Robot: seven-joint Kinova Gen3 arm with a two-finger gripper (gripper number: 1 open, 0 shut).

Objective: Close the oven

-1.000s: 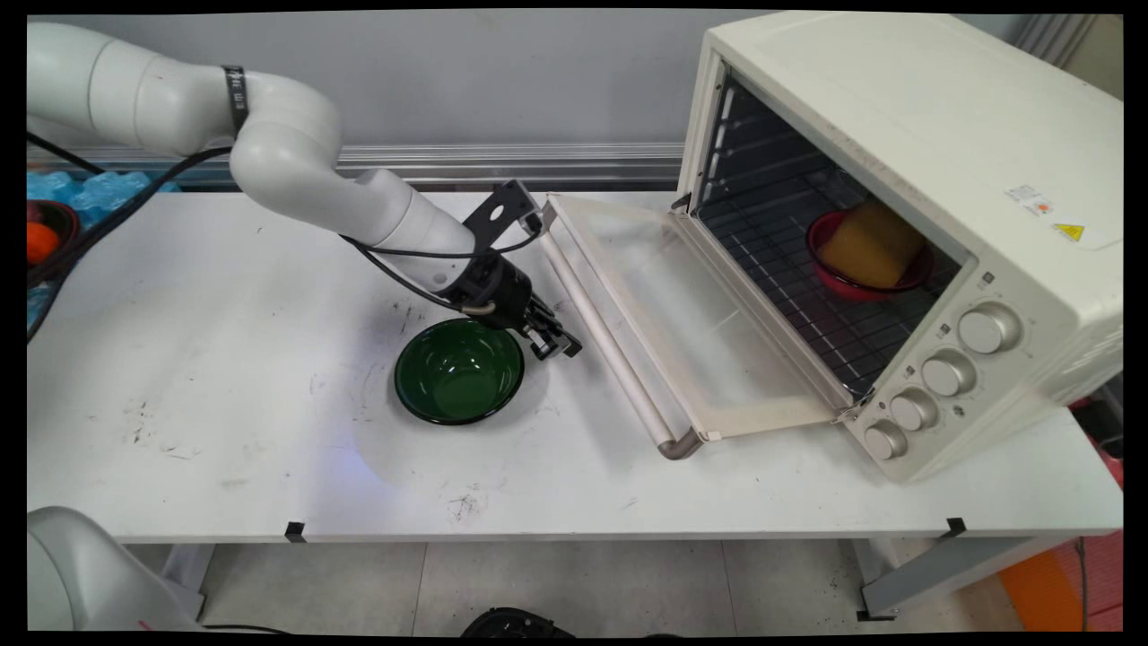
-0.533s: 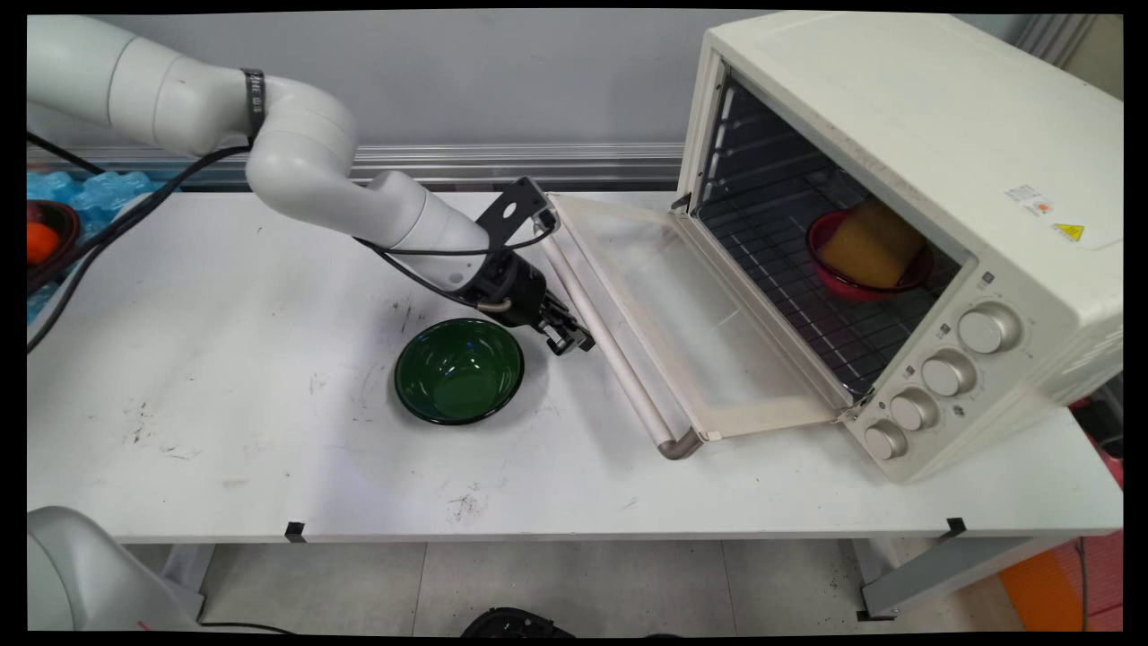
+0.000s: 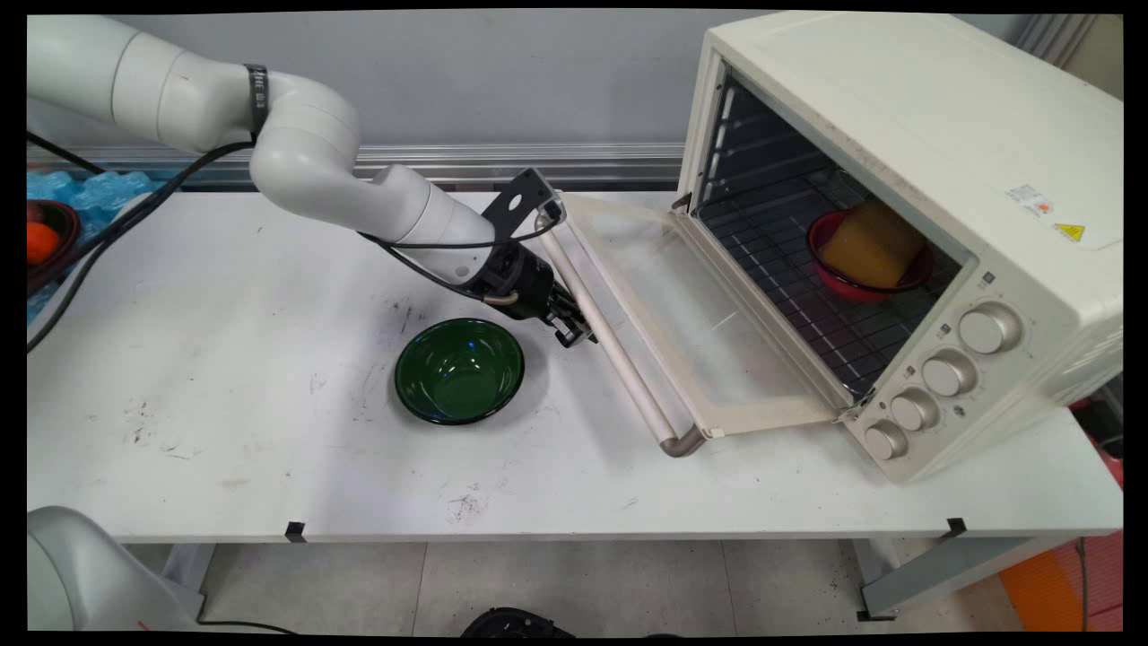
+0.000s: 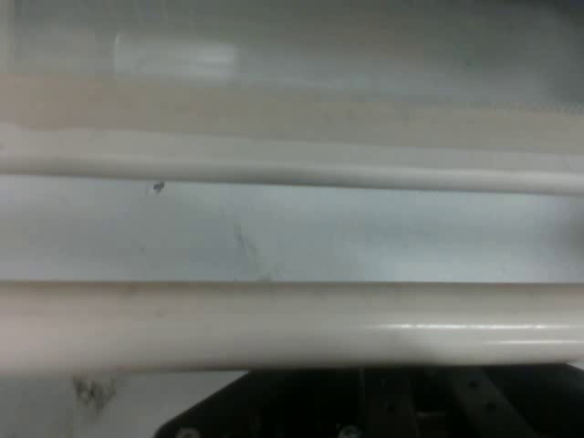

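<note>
the gripper (image 3: pixel 574 334) sits low over the white table (image 3: pixel 224 377), its tip at the handle bar (image 3: pixel 610 345) of the toaster oven's (image 3: pixel 897 179) lowered door (image 3: pixel 700 314). in the hand view the bar (image 4: pixel 292 324) runs across the frame just above the black linkage, with a strip of table and the door's frame edge beyond it. whether the jaws are apart or together cannot be told from either view; the tip is hidden against the bar.

a green bowl (image 3: pixel 459 370) stands empty on the table just beside the gripper, on the side away from the door. inside the oven a red bowl (image 3: pixel 861 269) rests on the wire rack (image 3: pixel 789 296), holding a yellow-brown block (image 3: pixel 872 242).

risks, as judgement only:
- the tip is so close to the bar that a sideways push could shove the door and shift the whole oven, which looks unfixed to the table.
- a shallow contact on the round bar could slip off.
- the arm's lower link and hanging cables (image 3: pixel 430 260) pass near the green bowl's rim; a swing that way could knock or drag it.
- a jolt through the door could rattle the rack and slide the red bowl.
</note>
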